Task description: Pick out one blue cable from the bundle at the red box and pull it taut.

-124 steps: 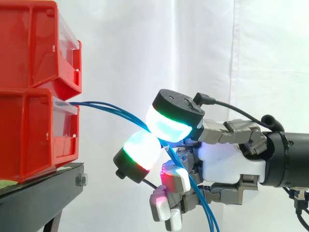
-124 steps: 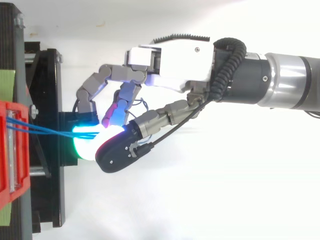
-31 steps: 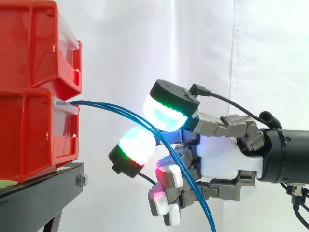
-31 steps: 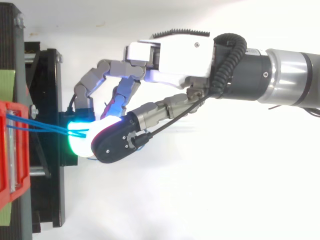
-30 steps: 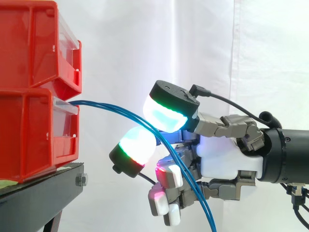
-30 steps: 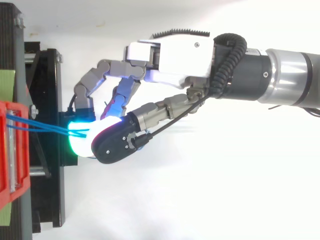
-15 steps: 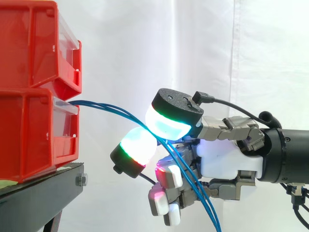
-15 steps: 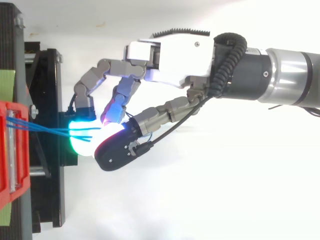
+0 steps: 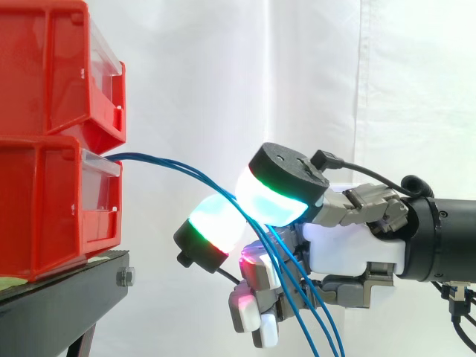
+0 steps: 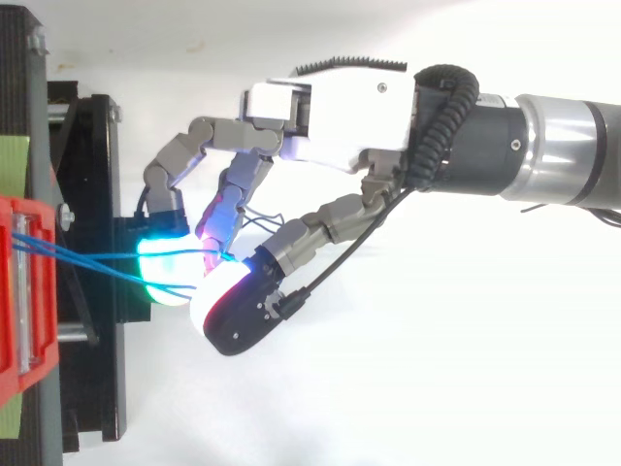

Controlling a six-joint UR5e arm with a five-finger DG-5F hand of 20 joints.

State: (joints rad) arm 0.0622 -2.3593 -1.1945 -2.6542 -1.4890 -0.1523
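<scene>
A white curtain point(image 9: 223, 74) hangs behind two stacked red bins point(image 9: 44, 201) on a black stand point(image 9: 59, 305) at the left. The blue cables point(image 9: 171, 165) leave the front of the lower bin, arc right and drop steeply through the hand point(image 9: 349, 249), which reaches in from the right. Its fingers are curled round the bundle. The strands pass between the cyan-glowing thumb pad point(image 9: 271, 202) above and a green-and-red-edged finger pad point(image 9: 216, 223) below it to the left, bending where they meet the thumb. The remaining fingers are folded under the palm. Earlier the thumb pad lay over the finger pad in the top view. Now it has swung to the near side point(image 10: 233, 311), leaving the cyan pad point(image 10: 160, 277) uncovered, and the strands fan out wider below the hand.
</scene>
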